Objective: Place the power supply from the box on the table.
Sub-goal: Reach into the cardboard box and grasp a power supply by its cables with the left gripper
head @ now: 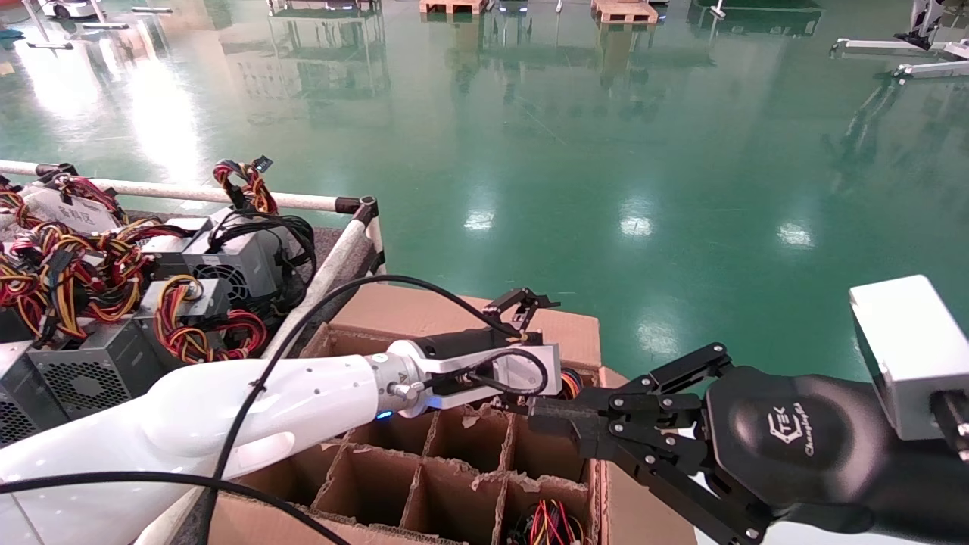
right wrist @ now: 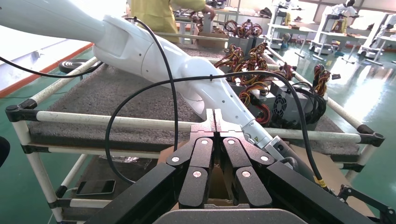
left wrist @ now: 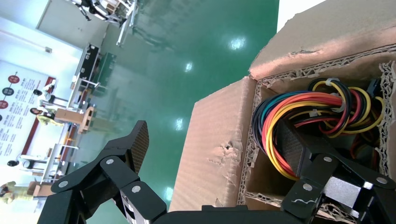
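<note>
Green floor (head: 606, 151) beyond box (head: 575, 333); left gripper (left wrist: 215, 154) spread over far-right corner cell's wires (left wrist: 299, 112); right gripper (right wrist: 215, 122) closed empty at 4 o'clock

Factory/warehouse hall: glossy green floor (head: 575, 151), wooden pallets (head: 624, 10) at the far end, workbenches (right wrist: 299, 28) w/ more units, wall chart (left wrist: 18, 107).

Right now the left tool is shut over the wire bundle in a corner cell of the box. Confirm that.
Not quite: the left tool is open, one finger outside the box, one by the wire bundle in the corner cell. The left wrist view shows it.
</note>
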